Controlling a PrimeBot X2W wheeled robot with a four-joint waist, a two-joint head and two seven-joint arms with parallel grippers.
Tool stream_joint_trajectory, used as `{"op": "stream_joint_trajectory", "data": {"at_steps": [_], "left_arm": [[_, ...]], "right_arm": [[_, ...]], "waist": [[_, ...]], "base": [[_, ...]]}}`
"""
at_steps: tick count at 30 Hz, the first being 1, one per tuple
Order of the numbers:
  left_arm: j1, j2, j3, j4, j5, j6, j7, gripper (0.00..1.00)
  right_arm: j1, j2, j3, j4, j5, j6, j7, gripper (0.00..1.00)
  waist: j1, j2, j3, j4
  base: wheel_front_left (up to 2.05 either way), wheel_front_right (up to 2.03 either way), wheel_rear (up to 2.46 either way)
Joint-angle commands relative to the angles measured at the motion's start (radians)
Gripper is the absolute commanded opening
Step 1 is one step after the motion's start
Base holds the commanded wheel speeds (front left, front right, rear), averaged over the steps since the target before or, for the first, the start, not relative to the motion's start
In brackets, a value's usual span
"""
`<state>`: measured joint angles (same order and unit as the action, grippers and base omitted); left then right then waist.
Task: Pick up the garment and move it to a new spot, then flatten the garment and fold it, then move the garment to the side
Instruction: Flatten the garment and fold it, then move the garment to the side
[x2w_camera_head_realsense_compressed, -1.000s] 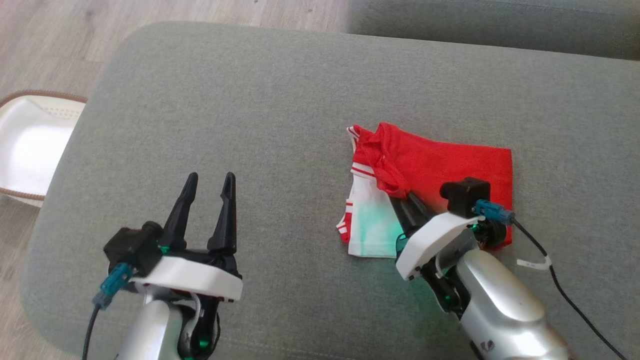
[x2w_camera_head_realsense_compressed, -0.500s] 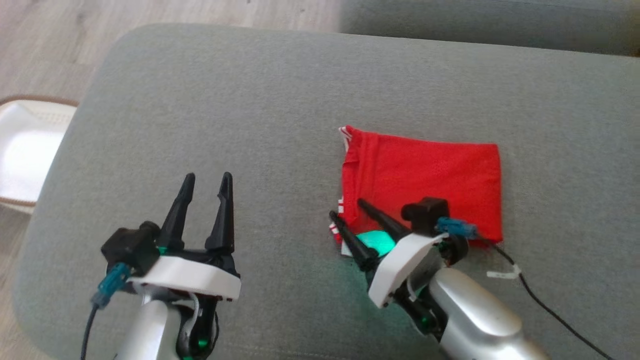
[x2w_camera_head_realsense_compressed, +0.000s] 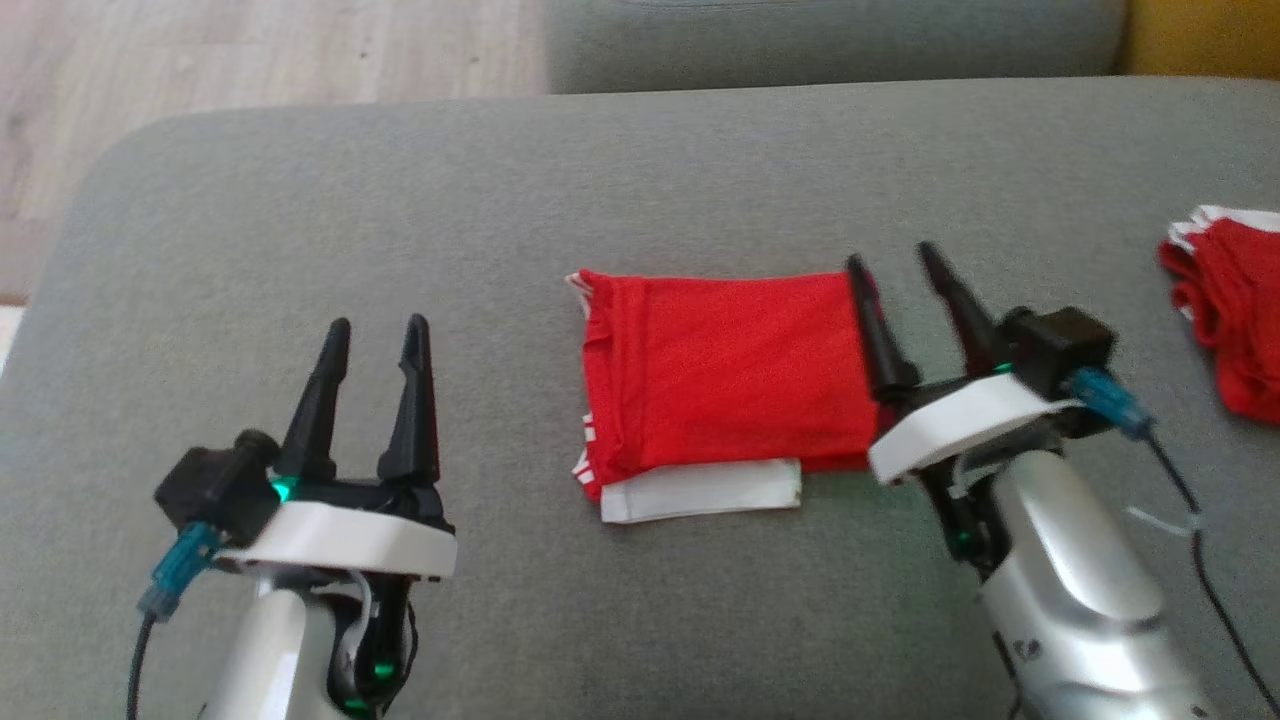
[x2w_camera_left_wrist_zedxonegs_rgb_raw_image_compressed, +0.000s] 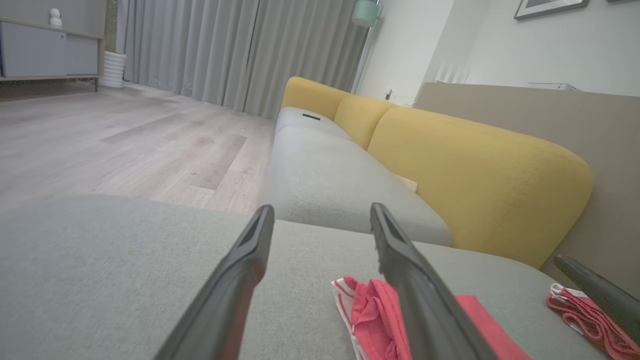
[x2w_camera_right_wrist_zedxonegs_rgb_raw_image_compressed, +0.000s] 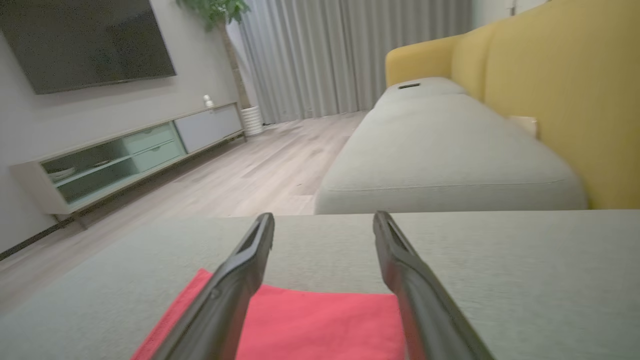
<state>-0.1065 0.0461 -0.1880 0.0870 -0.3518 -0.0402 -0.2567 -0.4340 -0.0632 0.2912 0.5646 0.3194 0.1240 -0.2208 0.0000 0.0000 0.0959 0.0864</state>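
Wrapping up the fold, seemingly: red garment (x2w_camera_head_realsense_compressed: 740, 375) flat at frame centre on the grey sofa cushion (x2w_camera_head_realsense_compressed: 400, 200). Right gripper (x2w_camera_head_realsense_compressed: 892, 256) splayed wide, empty, at its right edge; left gripper (x2w_camera_head_realsense_compressed: 378, 323) wide, lower left. Next, likely: backing the open right gripper away.

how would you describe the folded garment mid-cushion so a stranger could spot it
On the wide grey cushion, beside the open right gripper, lies the folded red garment. Unlike the rumpled red pile farther right, it is a flat rectangle with a white strip along its near edge.
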Motion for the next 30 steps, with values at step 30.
{"op": "stream_joint_trajectory", "data": {"at_steps": [30], "left_arm": [[-0.038, 0.004, 0.021, -0.057, 0.014, 0.012, -0.005, 1.0]], "right_arm": [[0.167, 0.013, -0.205, -0.219, -0.12, 0.007, 0.017, 1.0]], "waist": [[0.0, 0.0, 0.053, -0.057]], "base": [[0.0, 0.0, 0.0]]}}
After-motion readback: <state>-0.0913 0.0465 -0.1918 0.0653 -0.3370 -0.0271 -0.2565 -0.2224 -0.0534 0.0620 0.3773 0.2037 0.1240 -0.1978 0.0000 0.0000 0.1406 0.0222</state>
